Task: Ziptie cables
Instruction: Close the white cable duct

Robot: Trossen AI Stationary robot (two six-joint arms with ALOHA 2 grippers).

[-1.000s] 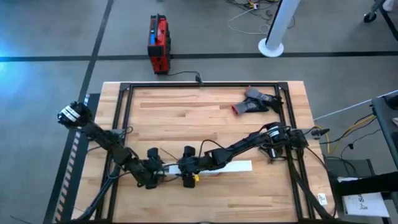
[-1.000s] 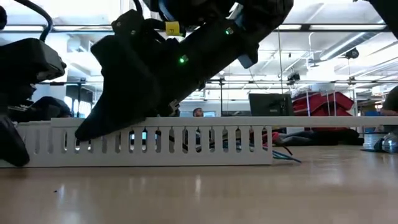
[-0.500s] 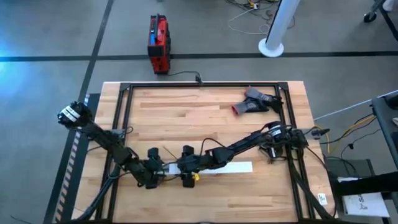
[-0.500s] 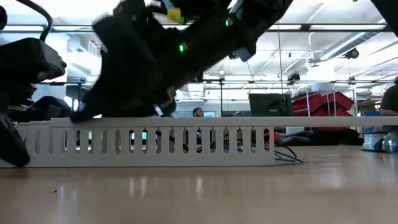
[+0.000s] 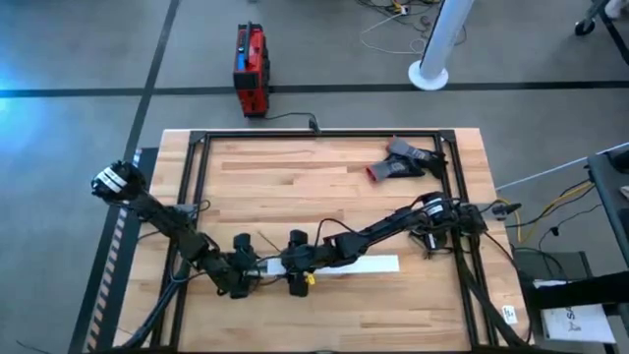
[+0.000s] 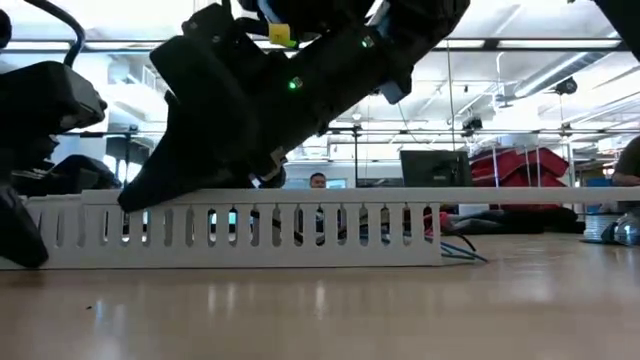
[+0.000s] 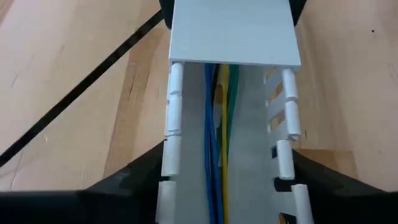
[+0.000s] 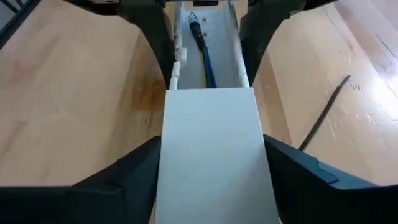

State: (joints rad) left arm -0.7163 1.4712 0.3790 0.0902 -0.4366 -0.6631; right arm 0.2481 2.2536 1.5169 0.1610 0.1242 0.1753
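Pale butcher-block wood table [image 5: 324,177] with a smooth satin sheen; on it a matt white plastic slotted channel [image 7: 233,37], holding thin glossy plastic-sheathed cables [image 7: 219,149]; beside the channel, a thin matt black plastic ziptie [image 8: 323,121]

The table [image 5: 324,177] has a light wooden plank top bordered by a black metal frame. A long white slotted channel [image 6: 240,228] lies near its front edge; a flat white cover [image 7: 231,31] closes part of it. A pair of dark gloves with red trim [image 5: 401,163] rests near the far right corner. On the grey floor beyond the table stand a red and black case [image 5: 251,69] and a white pole base [image 5: 429,73].
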